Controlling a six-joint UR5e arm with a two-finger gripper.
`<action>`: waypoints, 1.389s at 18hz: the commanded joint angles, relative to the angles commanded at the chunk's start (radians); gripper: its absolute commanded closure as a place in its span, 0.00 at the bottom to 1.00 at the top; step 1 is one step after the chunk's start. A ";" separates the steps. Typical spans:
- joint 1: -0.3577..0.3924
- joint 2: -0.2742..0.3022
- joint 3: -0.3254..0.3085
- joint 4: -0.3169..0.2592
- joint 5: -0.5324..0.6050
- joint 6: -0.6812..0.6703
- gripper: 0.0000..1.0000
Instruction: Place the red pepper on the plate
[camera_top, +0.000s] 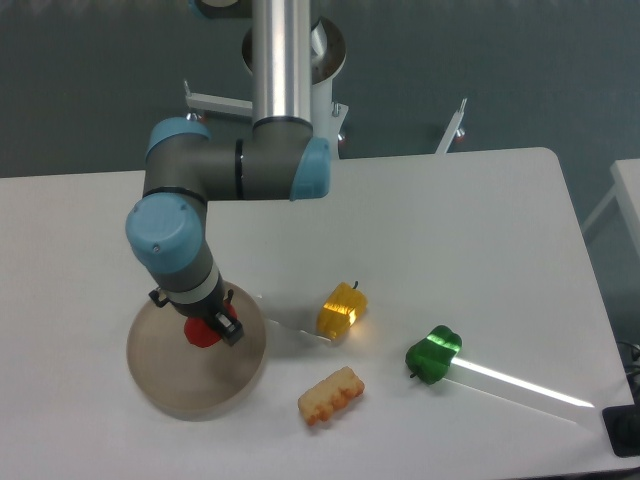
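Observation:
The red pepper (201, 331) is small and glossy, and my gripper (207, 327) is shut on it. Both are over the middle of the plate (172, 385), a wide beige-grey disc at the table's front left. The gripper's wrist hides the pepper's top. I cannot tell whether the pepper touches the plate's surface.
A yellow pepper (341, 309) lies right of the plate, a green pepper (433, 354) farther right, and a pale orange corn-like toy (331, 396) near the front. A bright strip of light runs across the table toward the front right corner.

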 joint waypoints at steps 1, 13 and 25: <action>-0.002 -0.002 0.000 0.002 0.000 0.000 0.36; -0.006 -0.049 0.000 0.006 -0.003 0.014 0.36; -0.008 -0.060 -0.002 0.005 -0.003 0.017 0.36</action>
